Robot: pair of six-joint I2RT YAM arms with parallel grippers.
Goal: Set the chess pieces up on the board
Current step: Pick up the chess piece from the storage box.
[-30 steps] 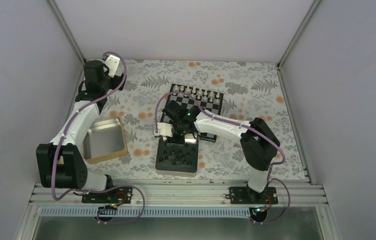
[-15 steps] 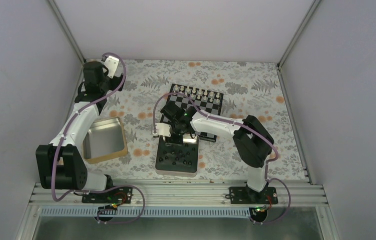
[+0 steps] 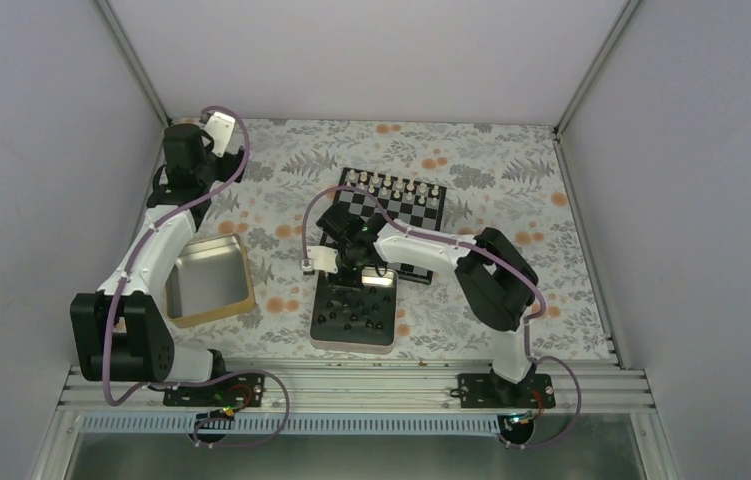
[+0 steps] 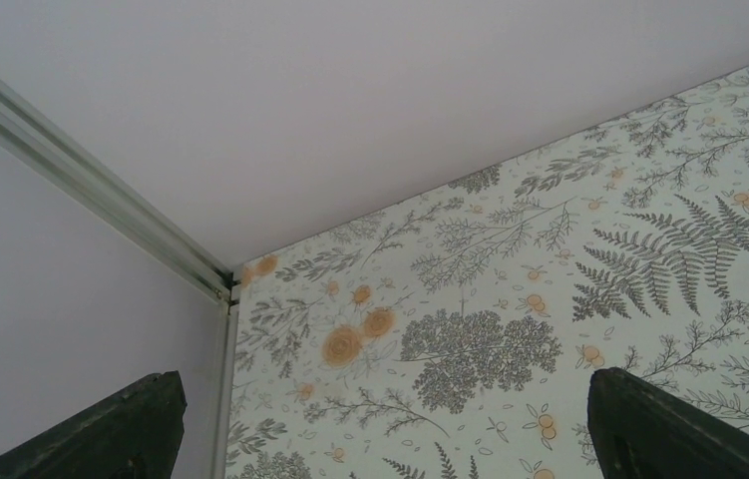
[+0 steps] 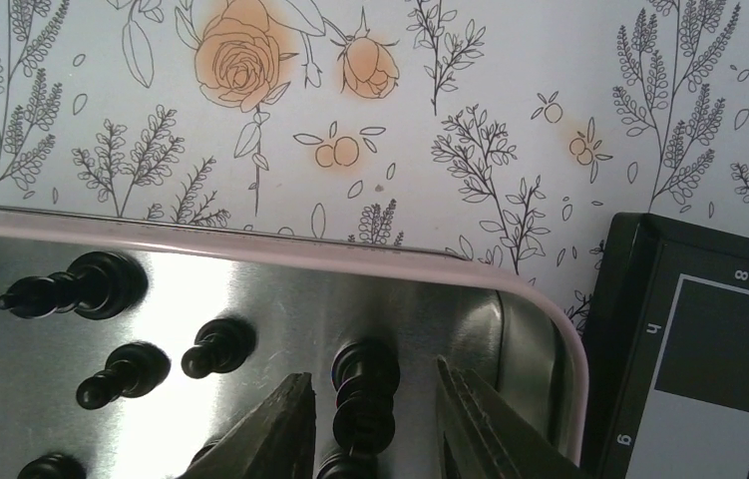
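Note:
The chessboard (image 3: 406, 215) lies at the table's middle, pale pieces along its far edge; its near corner shows in the right wrist view (image 5: 709, 329). Several tiny black chess pieces (image 3: 353, 312) lie in the silver tin (image 3: 323, 335). My right gripper (image 5: 375, 404) is open over the tin's far end, its fingers on either side of one black piece (image 5: 364, 391) without touching it. Other black pieces (image 5: 218, 345) lie toward the tin's near end. My left gripper (image 4: 380, 439) is open and empty, high at the far left corner (image 3: 213, 128).
A gold-rimmed square tin (image 3: 209, 281) sits at the left, near the left arm. The floral cloth (image 3: 281, 215) covers the table. White walls close in the back and sides.
My right gripper has shifted slightly left and toward the tin's far end. The left arm has barely moved.

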